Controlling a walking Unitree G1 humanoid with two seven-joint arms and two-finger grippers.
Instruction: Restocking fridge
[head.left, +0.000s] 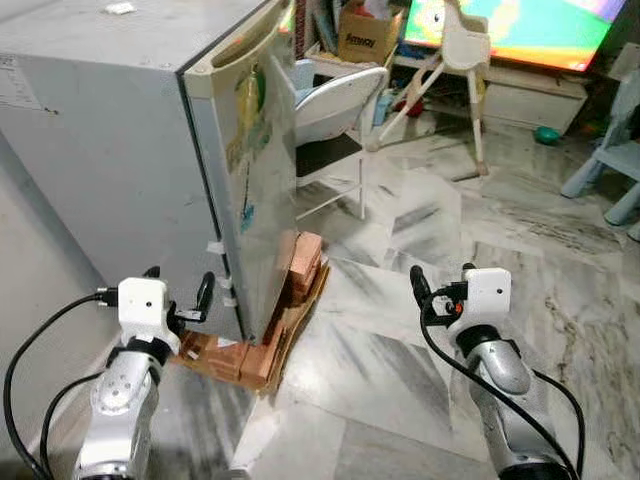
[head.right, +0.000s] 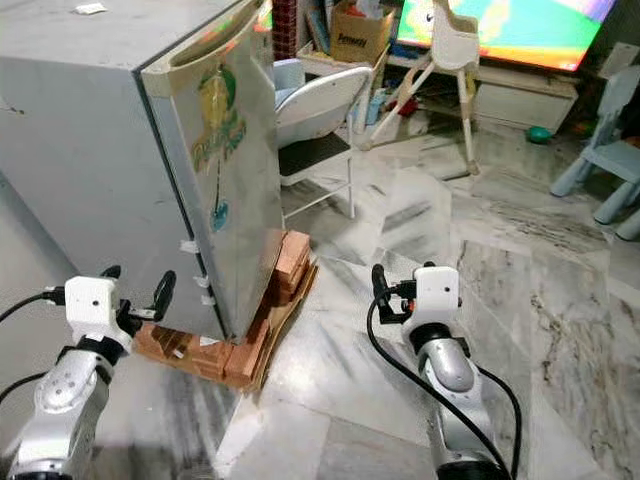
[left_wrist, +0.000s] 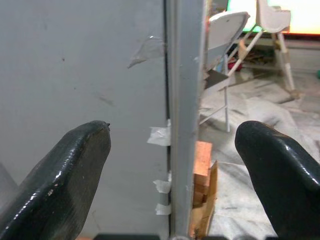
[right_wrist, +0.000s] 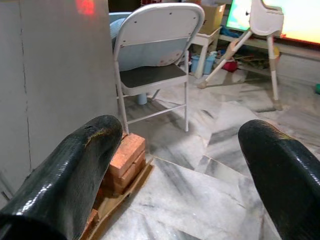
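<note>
Nearest to me, low in the head views, both arms are raised in front of the body and neither holds anything. My left gripper (head.left: 180, 300) sits just beside the lower near corner of the fridge (head.left: 110, 160), its jaws spread wide; the left wrist view looks straight along them at the seam where the closed door (head.left: 255, 190) meets the grey side wall, with bits of tape stuck along that edge. My right gripper (head.left: 440, 285) hangs over the marble floor (head.left: 400, 330), well apart from the fridge on its right, jaws likewise spread with nothing between them.

A little farther on, the fridge stands on a stack of bricks (head.left: 295, 275) and cardboard. Its door is shut, and its handle recess (head.left: 235, 50) runs along the top edge. I see no groceries within reach, so I judge this to be the approach step: getting the door open before any stocking can start.

The next move, as I read it, calls for driving on around toward the fridge's front, arms held as they are, before pulling the door outward, with room left for it to swing to the right.

Beyond the fridge stand a white folding chair (head.left: 335, 105), a high chair (head.left: 455, 60) and a bright television (head.left: 520, 25) at the far wall.
</note>
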